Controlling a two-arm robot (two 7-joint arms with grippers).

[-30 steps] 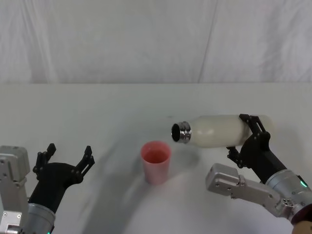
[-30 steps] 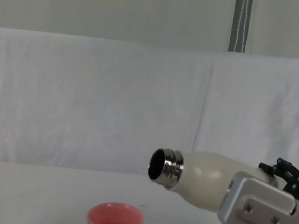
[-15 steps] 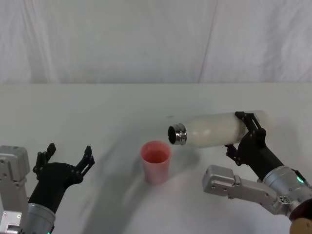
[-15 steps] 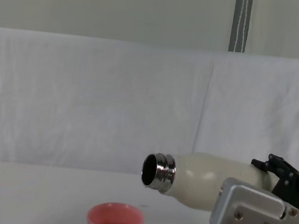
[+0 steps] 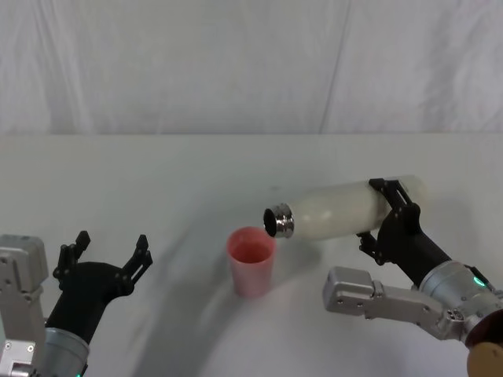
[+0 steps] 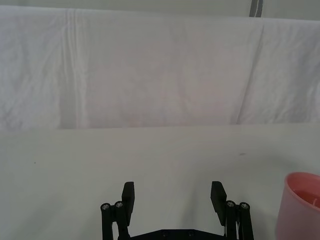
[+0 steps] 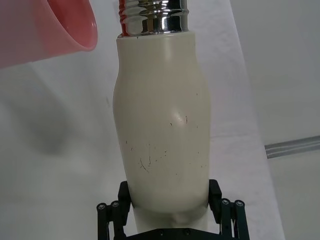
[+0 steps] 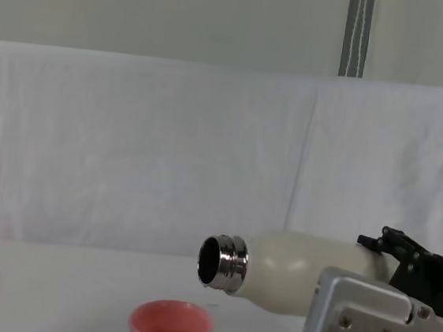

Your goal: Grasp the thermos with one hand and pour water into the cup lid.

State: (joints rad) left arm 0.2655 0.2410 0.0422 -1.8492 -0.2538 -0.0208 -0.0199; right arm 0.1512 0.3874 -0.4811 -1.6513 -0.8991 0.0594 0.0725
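Head view, left to right: left gripper (image 5: 108,253) low over the white desk (image 5: 157,173), fingers spread wide, holding nothing. Pink cup lid upright near mid-desk, well apart from that gripper. Just above and right of its rim, steel neck of the cream thermos (image 5: 338,210), lying almost level, mouth tipped slightly down toward the cup lid, not touching it. Right gripper (image 5: 391,216) clamped around the thermos's base end, fingers pinching the body on both sides.
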